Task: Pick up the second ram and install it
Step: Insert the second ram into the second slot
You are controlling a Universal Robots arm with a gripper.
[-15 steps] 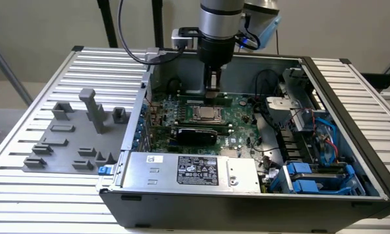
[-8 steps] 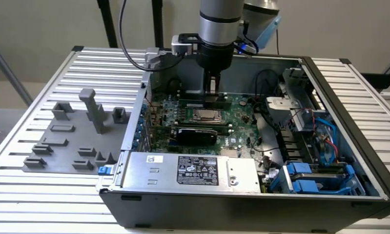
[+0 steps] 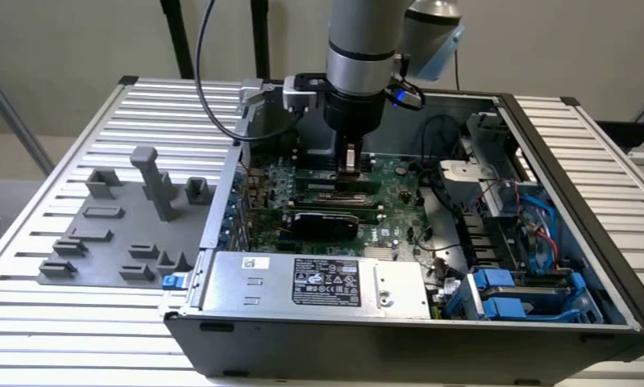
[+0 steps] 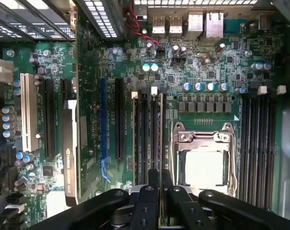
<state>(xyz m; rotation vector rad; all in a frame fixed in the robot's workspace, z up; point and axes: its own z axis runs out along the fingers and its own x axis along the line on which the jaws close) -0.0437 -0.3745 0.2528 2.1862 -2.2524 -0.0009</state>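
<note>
Fingers of the gripper (image 4: 159, 184) are pinched close together, and we see them squeezing the top edge of the second ram (image 4: 154, 139). The stick hangs above the black slots, with the gripper right above it. In the exterior view the gripper (image 3: 350, 165) reaches straight down into the open computer case (image 3: 537, 145), over the green motherboard (image 3: 392, 181). We see the CPU socket (image 4: 202, 158) just beside the stick, at about 3 o'clock from it in the wrist view. More black slots (image 4: 257, 143) lie past the socket. In the exterior view a gray tray (image 3: 118, 234) sits on the counter (image 3: 42, 322), at 9 o'clock from the case.
</note>
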